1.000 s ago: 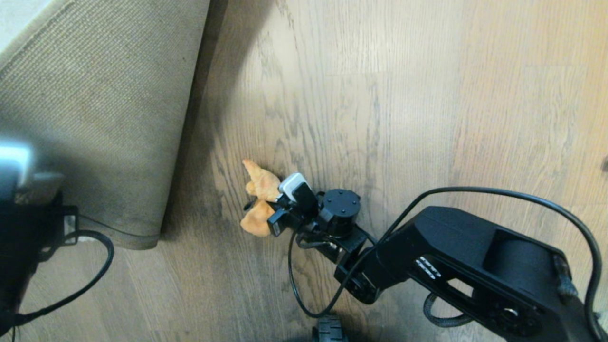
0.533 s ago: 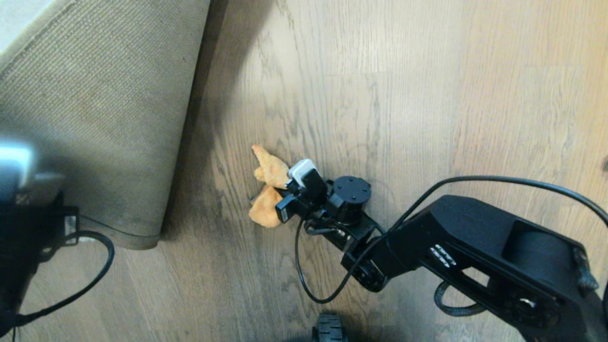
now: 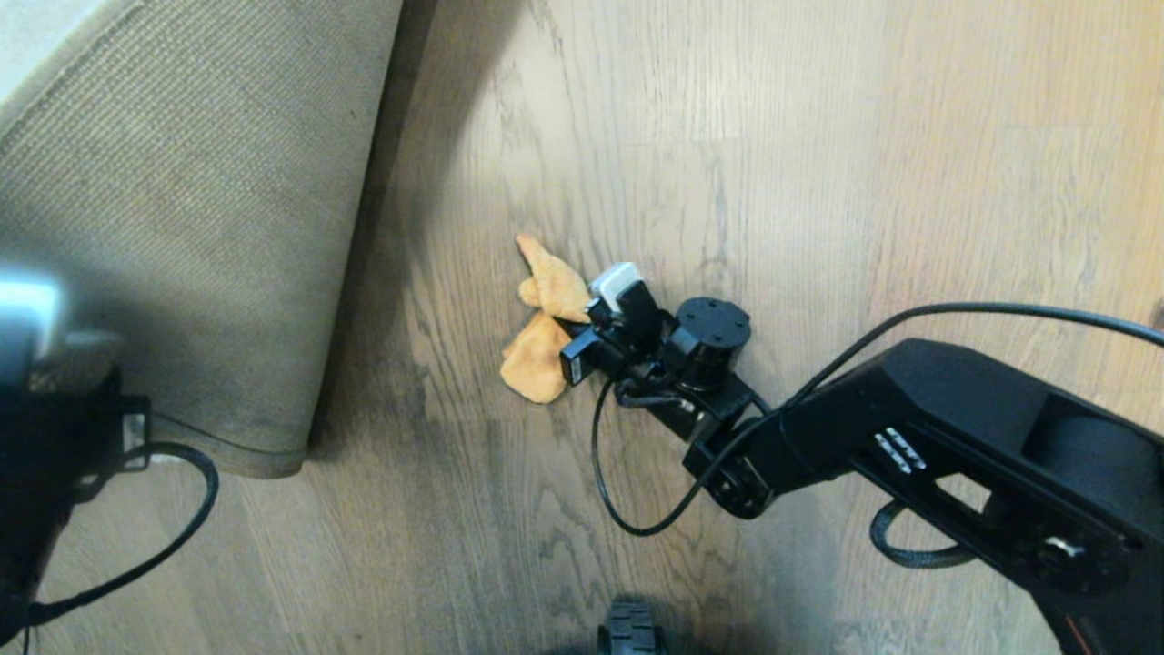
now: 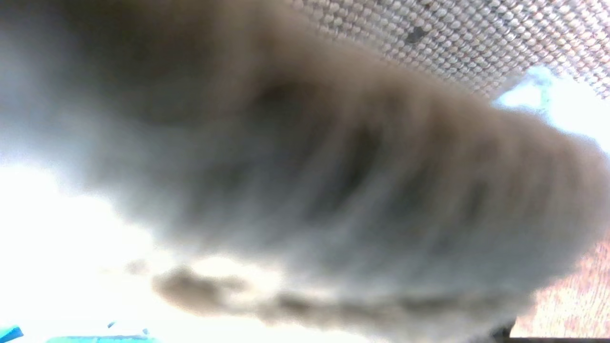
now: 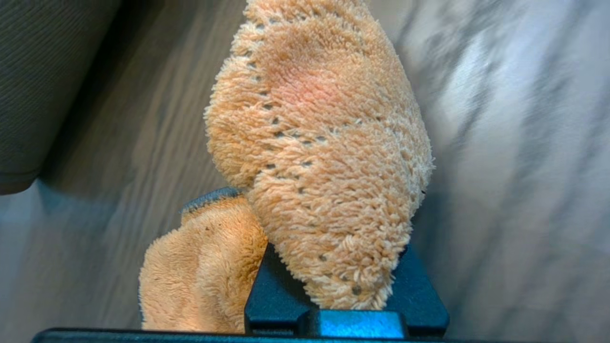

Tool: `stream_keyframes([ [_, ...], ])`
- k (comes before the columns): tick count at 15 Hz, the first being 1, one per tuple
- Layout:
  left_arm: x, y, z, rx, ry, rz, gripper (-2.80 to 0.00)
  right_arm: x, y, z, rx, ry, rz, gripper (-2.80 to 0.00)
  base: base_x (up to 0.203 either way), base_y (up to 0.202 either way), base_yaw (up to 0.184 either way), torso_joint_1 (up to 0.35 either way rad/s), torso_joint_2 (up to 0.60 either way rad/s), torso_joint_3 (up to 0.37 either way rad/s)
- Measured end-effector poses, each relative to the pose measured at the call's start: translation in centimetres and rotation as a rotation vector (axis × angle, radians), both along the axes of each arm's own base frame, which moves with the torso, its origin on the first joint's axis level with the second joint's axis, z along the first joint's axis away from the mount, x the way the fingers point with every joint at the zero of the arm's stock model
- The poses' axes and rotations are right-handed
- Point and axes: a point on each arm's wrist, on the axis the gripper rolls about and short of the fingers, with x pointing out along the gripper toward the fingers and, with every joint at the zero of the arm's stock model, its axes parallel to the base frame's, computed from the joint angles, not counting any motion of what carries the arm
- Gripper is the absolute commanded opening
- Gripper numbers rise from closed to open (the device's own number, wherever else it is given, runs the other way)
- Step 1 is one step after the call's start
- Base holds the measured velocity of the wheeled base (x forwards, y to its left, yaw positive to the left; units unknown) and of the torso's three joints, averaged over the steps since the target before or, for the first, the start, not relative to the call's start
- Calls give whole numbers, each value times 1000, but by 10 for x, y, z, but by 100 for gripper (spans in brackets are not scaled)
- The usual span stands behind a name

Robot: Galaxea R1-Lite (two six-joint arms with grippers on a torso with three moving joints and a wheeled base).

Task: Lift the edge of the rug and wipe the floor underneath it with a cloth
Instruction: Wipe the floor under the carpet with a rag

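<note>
Right end effector (image 3: 575,344) is clenched on the cloth (image 3: 542,335), pressing it to the floor (image 3: 818,182) right of the rug edge (image 3: 355,273). Left end effector (image 3: 55,364) grasps the lifted rug edge, mesh backing showing.

From my remote station, open floor (image 3: 818,182) runs wide ahead of and to the right of my right gripper (image 3: 575,350), nothing on the planks to block a pass there. To its left, a bare strip of boards separates the bunched cloth (image 3: 543,337) clamped in its jaws from the lifted rug edge (image 3: 273,273), whose tan backing rises like a wall along that side. My left gripper sits at the rug's near corner, its camera filled by pile and mesh (image 4: 429,43), closing the lower left. A black cable (image 3: 164,537) loops over the floor there, and a small wheel (image 3: 630,632) intrudes at the near edge.
</note>
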Motion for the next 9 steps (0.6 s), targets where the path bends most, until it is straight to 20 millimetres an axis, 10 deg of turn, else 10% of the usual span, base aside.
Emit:
stream_keyframes([
  [9,0,-1,1,0,-4,-6,-280,12,-22,12,7,-13,-63,-280,0,0,0,0,0,0],
])
